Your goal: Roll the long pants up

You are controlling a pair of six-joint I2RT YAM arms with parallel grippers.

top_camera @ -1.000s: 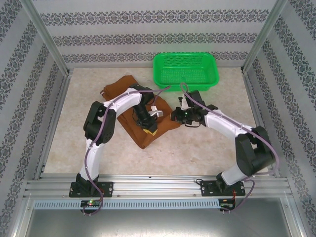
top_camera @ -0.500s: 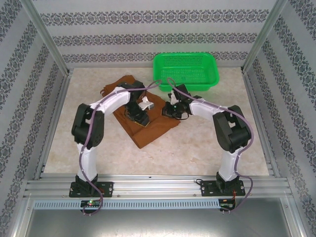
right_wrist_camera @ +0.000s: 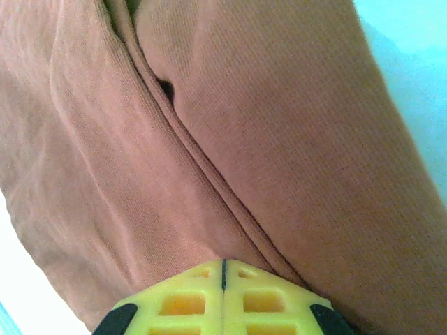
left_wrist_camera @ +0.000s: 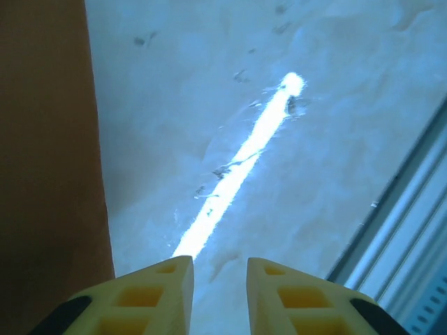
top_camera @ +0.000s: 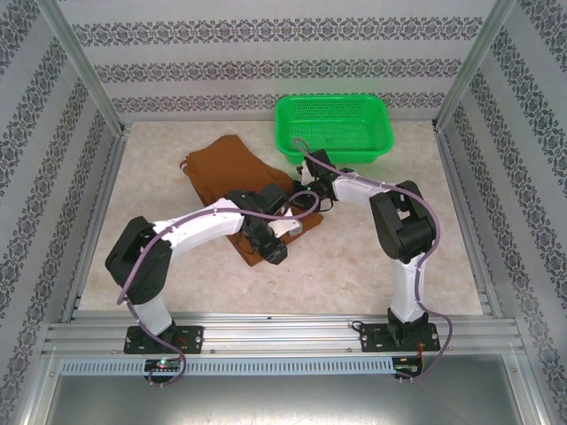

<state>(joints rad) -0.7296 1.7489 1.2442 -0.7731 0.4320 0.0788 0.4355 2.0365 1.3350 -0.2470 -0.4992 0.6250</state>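
The long pants (top_camera: 226, 164) lie folded in a rust-brown strip running diagonally from the back left toward the table's middle. My left gripper (top_camera: 276, 251) hovers at the strip's near end, just off its right edge. In the left wrist view its fingers (left_wrist_camera: 220, 262) stand slightly open over bare table, nothing between them, and the pants (left_wrist_camera: 49, 174) run along the left side. My right gripper (top_camera: 299, 190) sits over the pants' right edge. In the right wrist view it (right_wrist_camera: 223, 264) is shut, tips together, against the cloth (right_wrist_camera: 279, 139) beside a long fold seam.
A green mesh basket (top_camera: 334, 126) stands at the back, right of the pants and close behind the right gripper. Metal frame posts and patterned walls enclose the table; a metal rail (left_wrist_camera: 412, 230) runs along its near edge.
My left arm has swung from the pants' middle down to their near end, and its jaws have parted a little. My right gripper has moved left and back onto the pants' right edge.
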